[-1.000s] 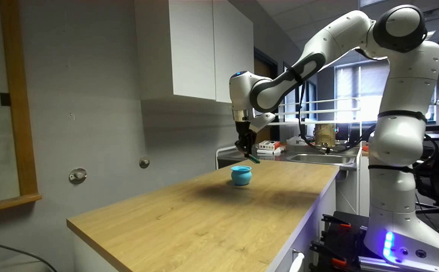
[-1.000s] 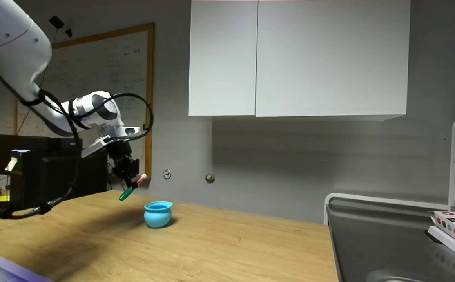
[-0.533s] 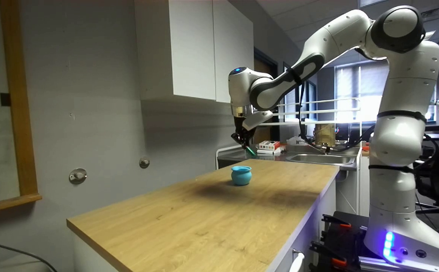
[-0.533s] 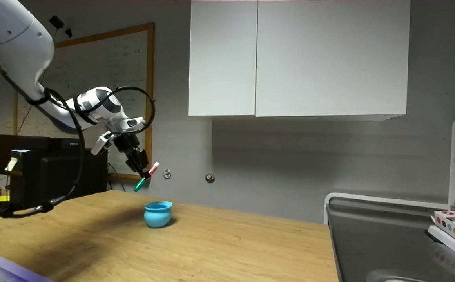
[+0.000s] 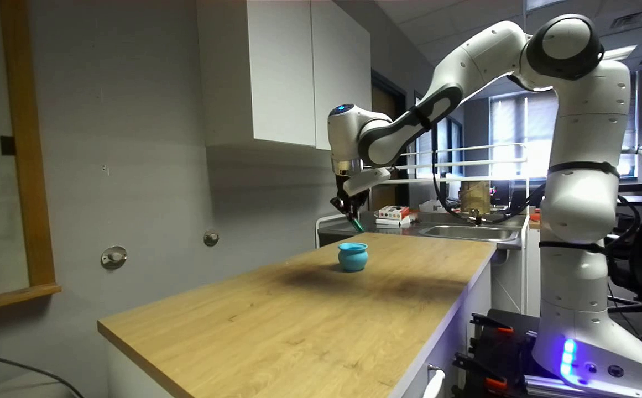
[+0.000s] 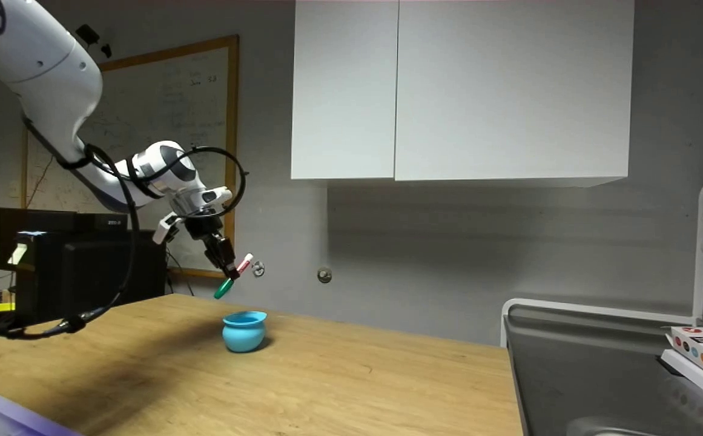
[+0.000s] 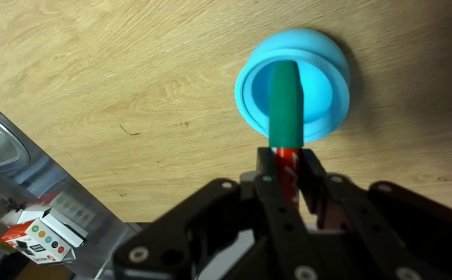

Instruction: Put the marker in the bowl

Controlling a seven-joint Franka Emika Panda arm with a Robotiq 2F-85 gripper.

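Over the pale wood-grain counter (image 5: 276, 326), just eased the white jointed arm (image 5: 480, 58) across and slightly up, bringing the black two-fingered gripper (image 7: 287, 155) nearer the small, round, teal-blue bowl (image 6: 243, 335). Pinched narrow around the thin red-and-green marker (image 7: 286, 120), holding it slanted, higher than the bowl and apart from its rim. Likely on final approach, with release left.

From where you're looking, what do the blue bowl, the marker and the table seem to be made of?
Blue bowl: probably plastic, maybe painted ceramic; smooth, plain, one even colour.
Marker: likely plastic; its green end is smooth and solid-coloured.
Table: wood or wood-look laminate, fairly dull; grain lines show, but I can't tell which.
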